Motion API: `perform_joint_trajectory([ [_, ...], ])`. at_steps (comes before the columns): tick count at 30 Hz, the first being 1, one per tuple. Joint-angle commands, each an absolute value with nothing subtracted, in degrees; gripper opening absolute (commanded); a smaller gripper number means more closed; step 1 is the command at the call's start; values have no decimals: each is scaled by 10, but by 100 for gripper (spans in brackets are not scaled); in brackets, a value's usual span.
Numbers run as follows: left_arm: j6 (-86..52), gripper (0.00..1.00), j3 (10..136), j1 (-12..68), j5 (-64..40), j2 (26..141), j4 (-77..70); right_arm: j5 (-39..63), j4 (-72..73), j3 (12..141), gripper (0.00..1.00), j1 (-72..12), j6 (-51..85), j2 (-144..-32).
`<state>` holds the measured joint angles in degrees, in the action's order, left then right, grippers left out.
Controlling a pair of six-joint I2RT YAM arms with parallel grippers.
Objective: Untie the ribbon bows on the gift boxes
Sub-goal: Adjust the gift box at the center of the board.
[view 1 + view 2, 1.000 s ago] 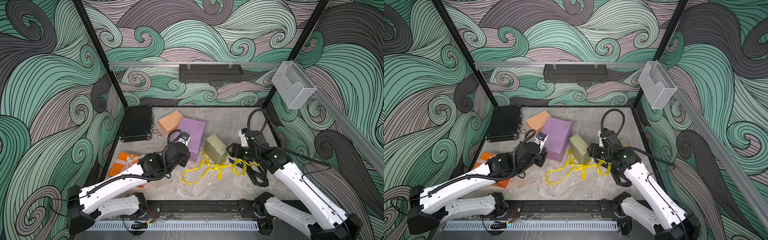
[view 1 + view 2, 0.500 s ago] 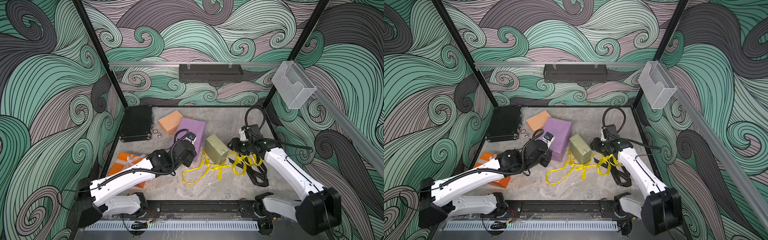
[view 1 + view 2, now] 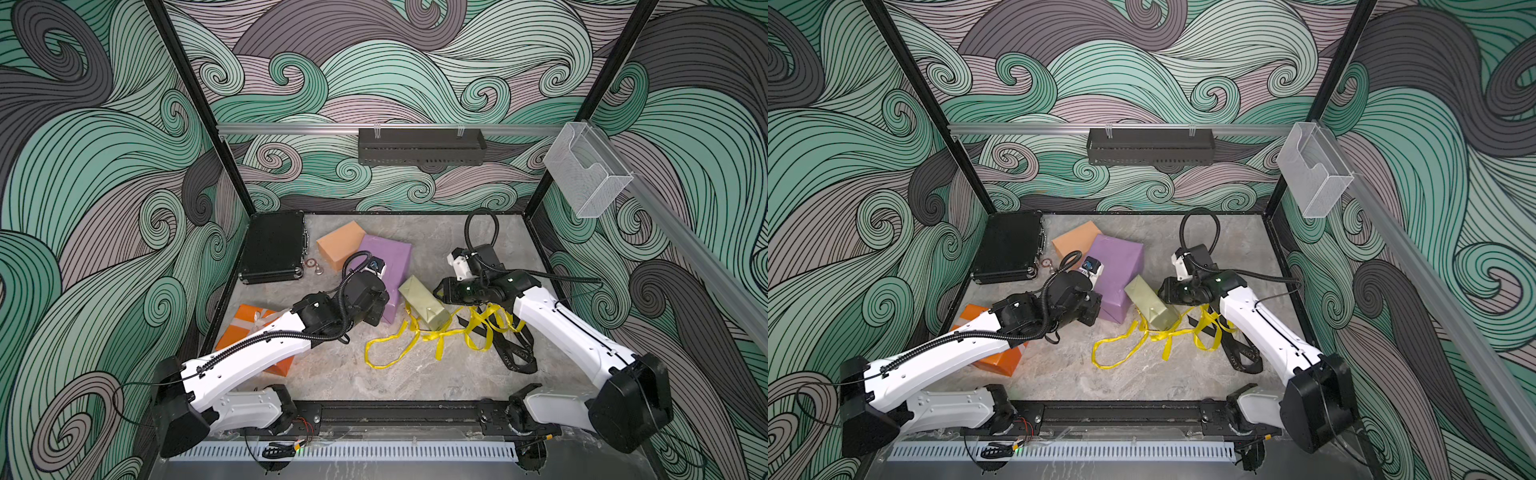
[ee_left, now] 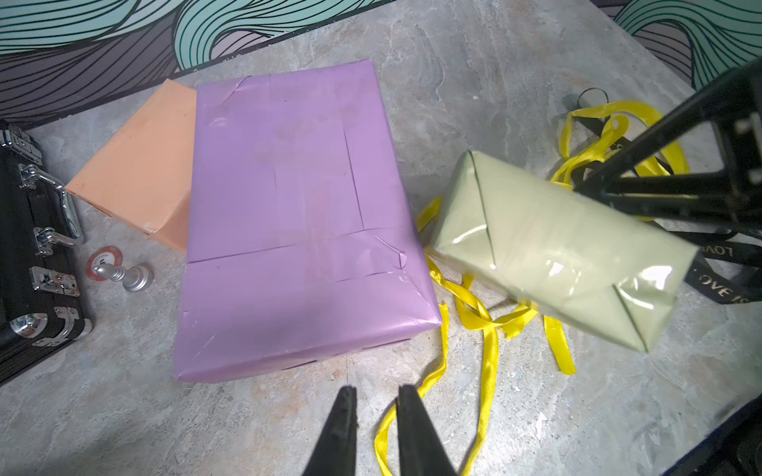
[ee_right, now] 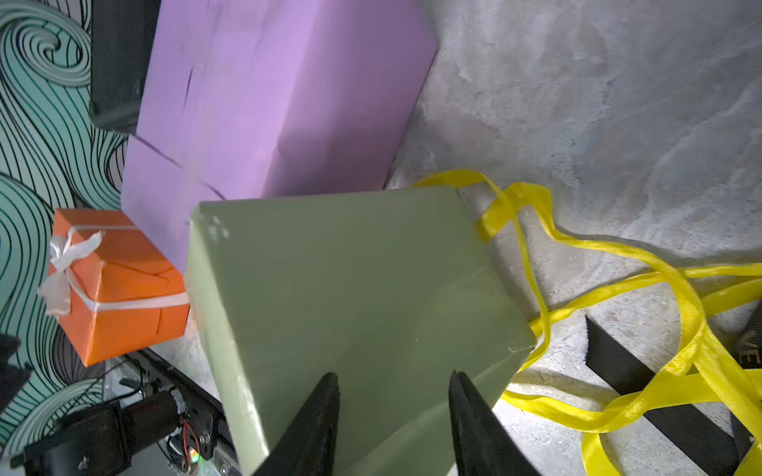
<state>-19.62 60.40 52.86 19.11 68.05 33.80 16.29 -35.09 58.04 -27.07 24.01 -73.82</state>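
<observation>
This is a robotics lab test cell. A left arm [image 3: 249, 361] and a right arm [image 3: 569, 332], white and black with trailing cables, are mounted on 1 black rail [image 3: 395, 415] at the front of a small stone-look floor [image 3: 415, 382]. Black posts [image 3: 200, 108] and an aluminium bar [image 3: 291, 128] frame the cell, swirl-printed walls [image 3: 83, 166] close 3 sides, and a clear bin [image 3: 586, 174] hangs on a side wall.

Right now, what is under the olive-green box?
Yellow ribbon strands run out from beneath the olive-green box onto the stone tabletop. Whether they are knotted or still wrapped around it underneath is hidden by the box.
</observation>
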Motion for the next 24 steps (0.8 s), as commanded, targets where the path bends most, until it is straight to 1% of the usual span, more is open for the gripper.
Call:
perform_joint_trajectory([
  [1, -209, 21, 606, 523, 177, 688, 340, 147, -369, 558, 46, -284, 221, -715],
  [9, -213, 21, 607, 520, 161, 706, 338, 150, -354, 510, 45, -333, 225, -674],
  [16, -240, 21, 619, 510, 130, 740, 329, 144, -364, 507, 45, -352, 233, -672],
  [20, -260, 19, 661, 501, 92, 784, 349, 103, -384, 509, 45, -352, 243, -675],
  [24, -268, 17, 698, 501, 50, 834, 375, 75, -390, 484, 45, -348, 261, -642],
])
